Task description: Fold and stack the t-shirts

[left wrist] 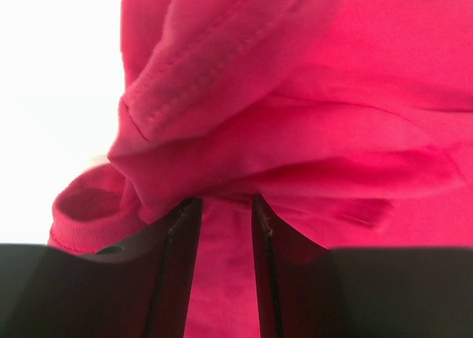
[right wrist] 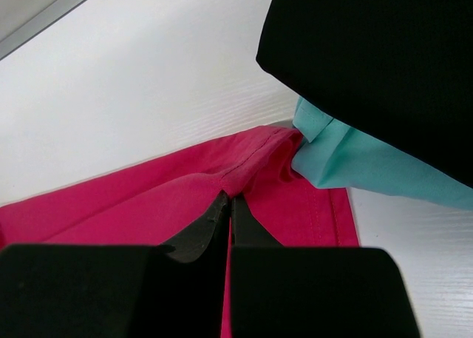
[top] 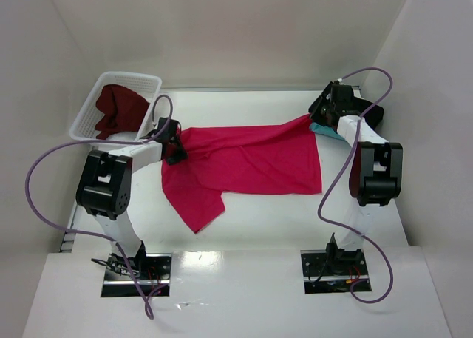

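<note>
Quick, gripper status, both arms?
Left gripper: open, jaws parted over the pink t-shirt.
Right gripper: shut on the pink t-shirt's hem.

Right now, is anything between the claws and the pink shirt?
Nothing visible. The right gripper is pinched shut on the hem of the pink shirt. The left gripper has its jaws apart, right at the bunched cloth. The teal shirt and black shirt lie beside the right pinch, not between.
</note>
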